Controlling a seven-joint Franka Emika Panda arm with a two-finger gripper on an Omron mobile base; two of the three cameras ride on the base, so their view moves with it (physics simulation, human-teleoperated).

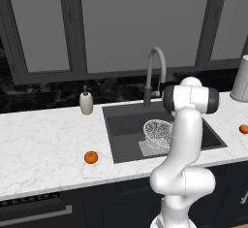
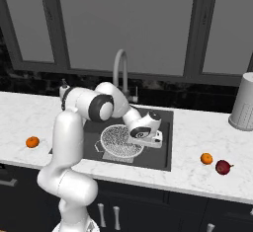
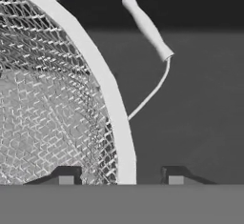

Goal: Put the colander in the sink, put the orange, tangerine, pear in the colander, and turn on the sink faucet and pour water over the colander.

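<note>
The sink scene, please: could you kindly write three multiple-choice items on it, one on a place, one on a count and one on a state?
1. Where is the round white-silver mesh colander?
A. on the counter
B. in the dark grey rectangular sink
C. on the window sill

2. How many bright orange round fruits lie on the white marble counter?
A. one
B. two
C. four

3. How do the jaws of the gripper stand at the colander's rim?
A. apart, one on each side of the rim
C. clamped shut on a fruit
B. shut on the tall grey gooseneck faucet

Answers: 1 B, both base views show it in the basin; 2 B, one on each side of the sink; 3 A, the hand view shows the rim between the tips.
</note>
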